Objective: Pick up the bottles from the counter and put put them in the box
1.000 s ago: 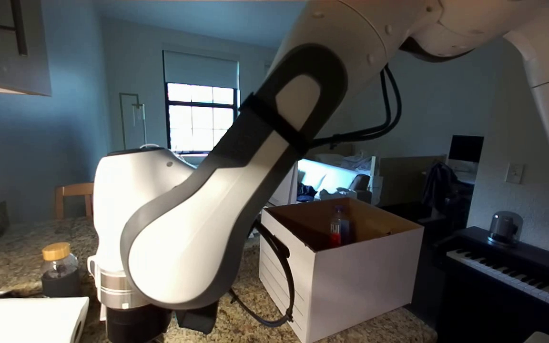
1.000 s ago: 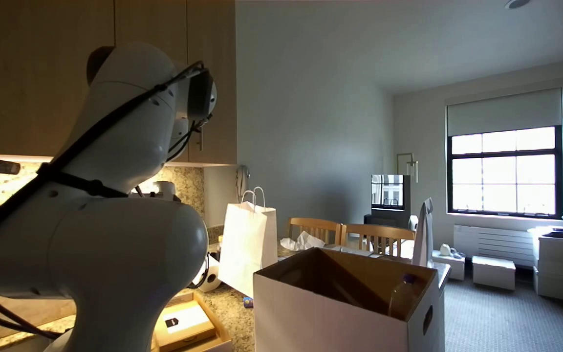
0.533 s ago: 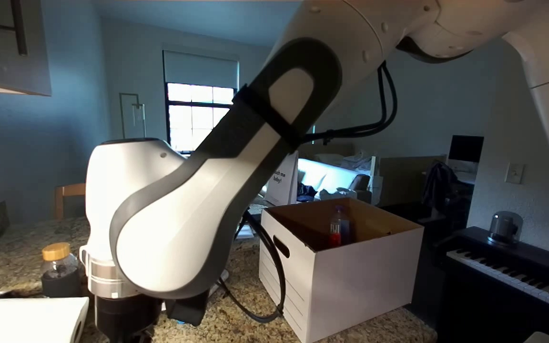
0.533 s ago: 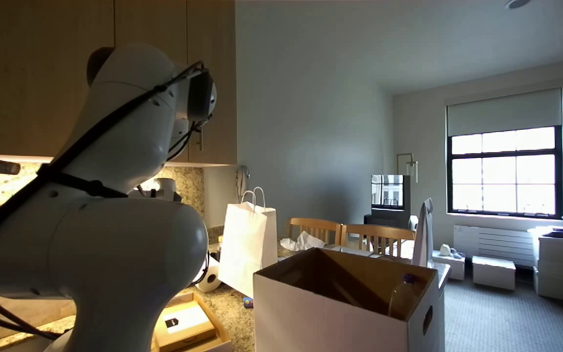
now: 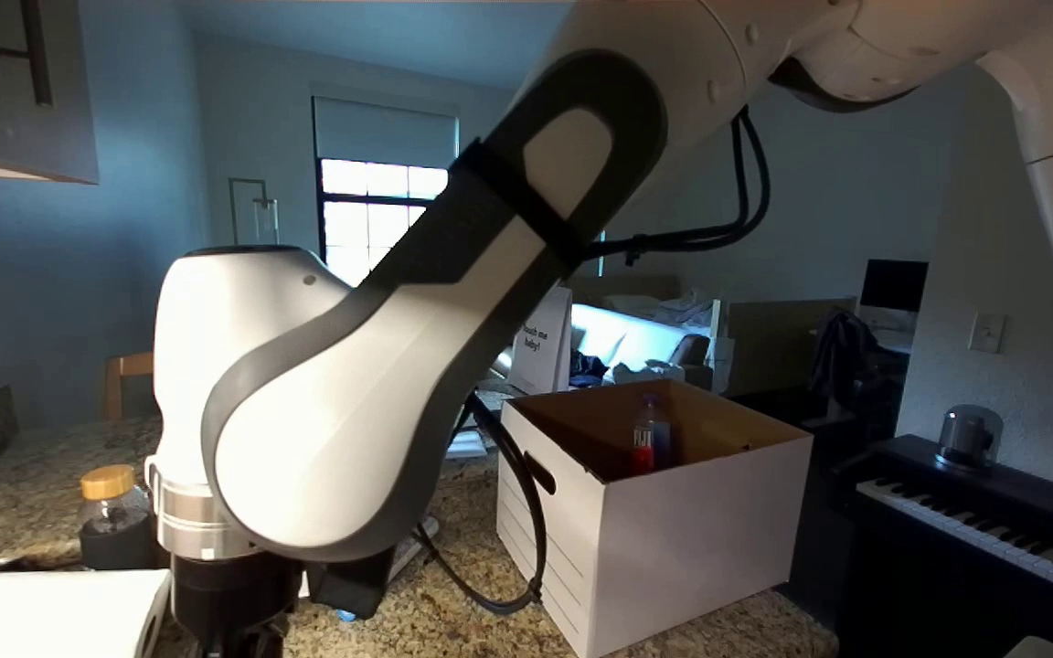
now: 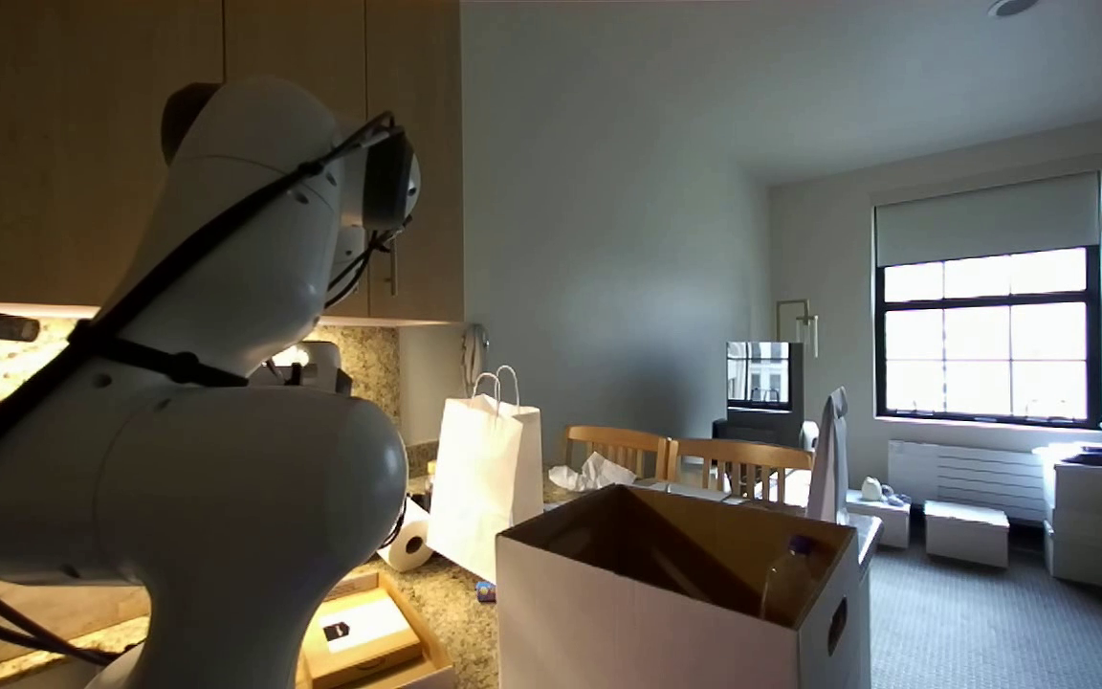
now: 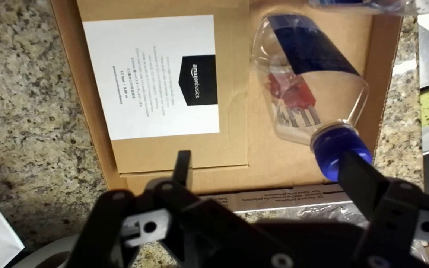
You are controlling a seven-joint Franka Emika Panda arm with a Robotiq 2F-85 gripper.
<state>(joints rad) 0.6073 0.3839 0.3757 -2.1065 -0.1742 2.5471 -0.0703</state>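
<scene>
In the wrist view a clear bottle (image 7: 307, 82) with a dark blue label and blue cap lies in a shallow cardboard tray on the speckled counter (image 7: 43, 123). Part of a second bottle (image 7: 382, 4) shows at that view's top right edge. My gripper (image 7: 266, 160) is open with nothing held. Its right finger overlaps the blue cap; whether they touch I cannot tell. The white box (image 5: 700, 539) appears in both exterior views, and inside it is another blue-capped bottle (image 5: 651, 437). In an exterior view the arm hides the gripper from sight behind it.
The tray (image 7: 76, 89) also holds a flat brown package (image 7: 233, 74). A long printed carton (image 7: 274, 199) runs along its side. A white paper bag (image 6: 484, 478) and a paper roll (image 6: 407, 547) stand near. A lidded jar (image 5: 113, 516) sits beyond the hand.
In an exterior view the hand has shifted left and then somewhat upward. More of the gripper's black body now shows there. The bottle in the box has not moved.
</scene>
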